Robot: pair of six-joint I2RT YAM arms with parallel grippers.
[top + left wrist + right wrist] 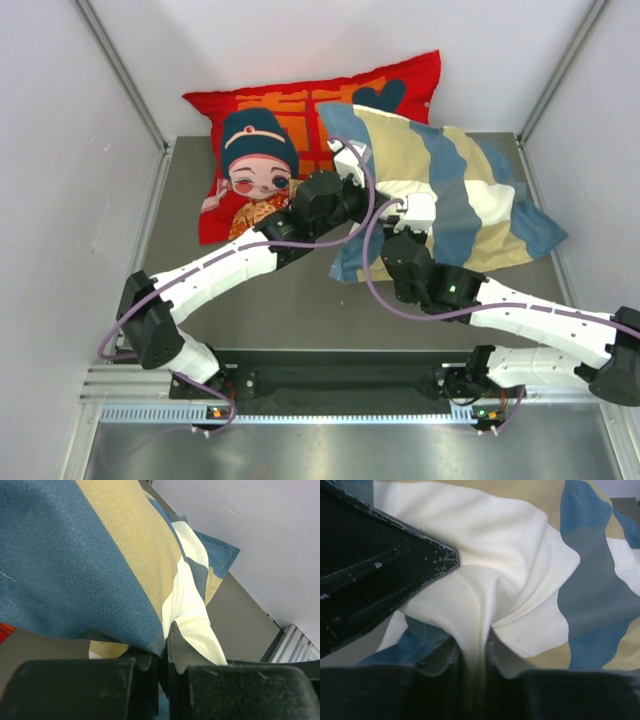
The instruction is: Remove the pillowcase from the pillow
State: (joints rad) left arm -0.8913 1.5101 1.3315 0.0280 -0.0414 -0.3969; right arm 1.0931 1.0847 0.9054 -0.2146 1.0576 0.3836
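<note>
Bench (260,310), grey, carries a red cushion (262,130) at far left. The pillowcase (450,190) lies bulging at far right, its far-left corner overlapping the cushion; the pillow itself is the red cushion. The left pincer (165,647) is clenched on the case's blue near-left edge. Just beside it, the right pincer (475,650) is clenched on a gathered fold of cream cloth.
</note>
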